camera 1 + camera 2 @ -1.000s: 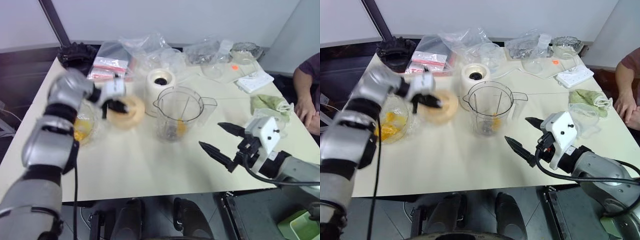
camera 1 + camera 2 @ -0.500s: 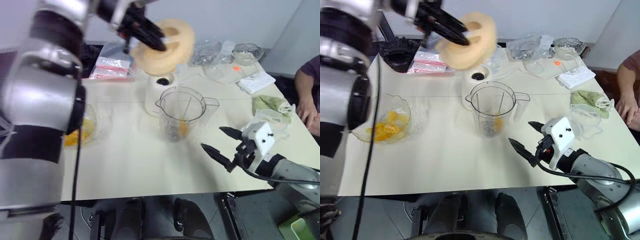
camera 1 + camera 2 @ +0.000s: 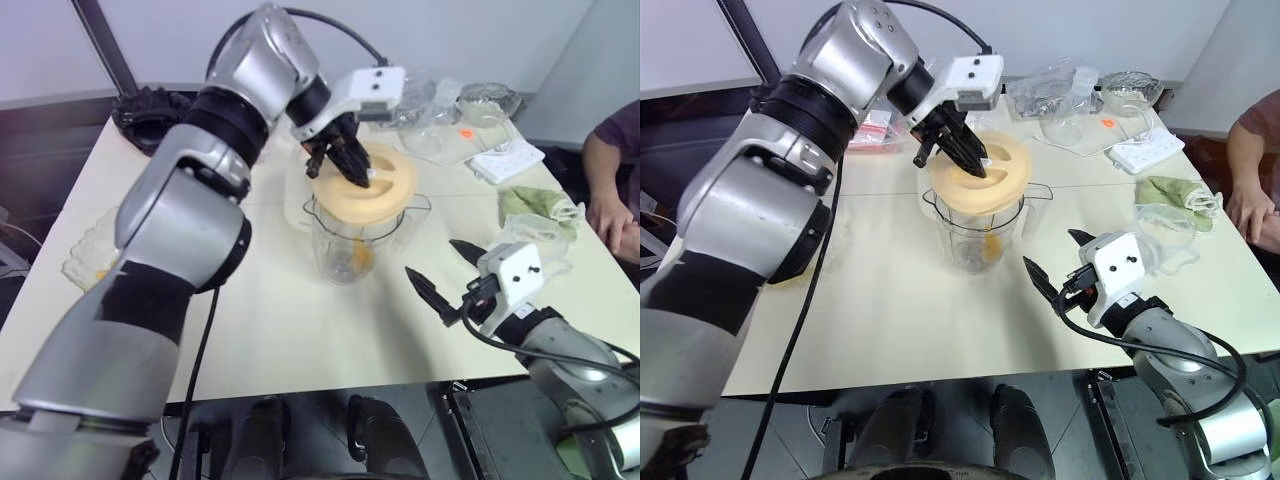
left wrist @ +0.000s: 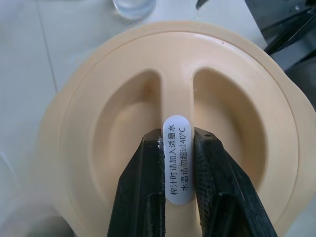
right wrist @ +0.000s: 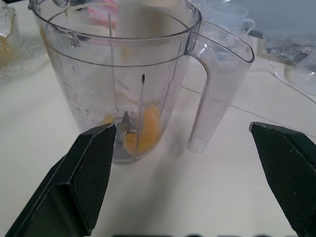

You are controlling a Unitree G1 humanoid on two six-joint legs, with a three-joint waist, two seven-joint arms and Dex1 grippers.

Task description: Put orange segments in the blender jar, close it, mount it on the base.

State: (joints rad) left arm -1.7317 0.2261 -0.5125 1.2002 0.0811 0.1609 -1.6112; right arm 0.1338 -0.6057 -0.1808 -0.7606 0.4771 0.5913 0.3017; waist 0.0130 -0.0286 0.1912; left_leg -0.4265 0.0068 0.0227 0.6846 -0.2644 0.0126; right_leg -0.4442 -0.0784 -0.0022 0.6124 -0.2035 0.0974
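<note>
The left gripper [image 3: 350, 165] pinches the centre ridge of the pale orange lid [image 3: 375, 190], its two black fingers [image 4: 143, 182] clamped on either side of a white label on that ridge. Directly under this gripper the lid hangs over the mouth of the jar [image 3: 350, 245], tilted, its near edge low over the rim; whether it touches the rim cannot be told. The jar stands upright on the table [image 3: 270, 320], its handle [image 5: 212, 98] turned toward the right gripper, and a few orange segments [image 5: 143, 131] lie at its bottom around the dark blade hub [image 5: 124, 123]. Just behind the jar, beyond the left gripper, the white base [image 3: 297, 200] shows partly, hidden mostly by the lid and arm. Well left of the left gripper, at the table edge, a glass bowl [image 3: 85, 262] holding some orange pieces is largely covered by the left arm. The right gripper [image 3: 448, 275] hovers well above the table near the jar's right side, its jaws spread wide and holding nothing, pointing at the jar and apart from it. Beyond the right gripper lie a clear cup [image 3: 1168, 235], a green cloth [image 3: 1175, 192], a white power strip [image 3: 1145, 152] and clear plastic bags [image 3: 1050, 90]. A person's hand [image 3: 1252, 210] rests at the far right edge.
</note>
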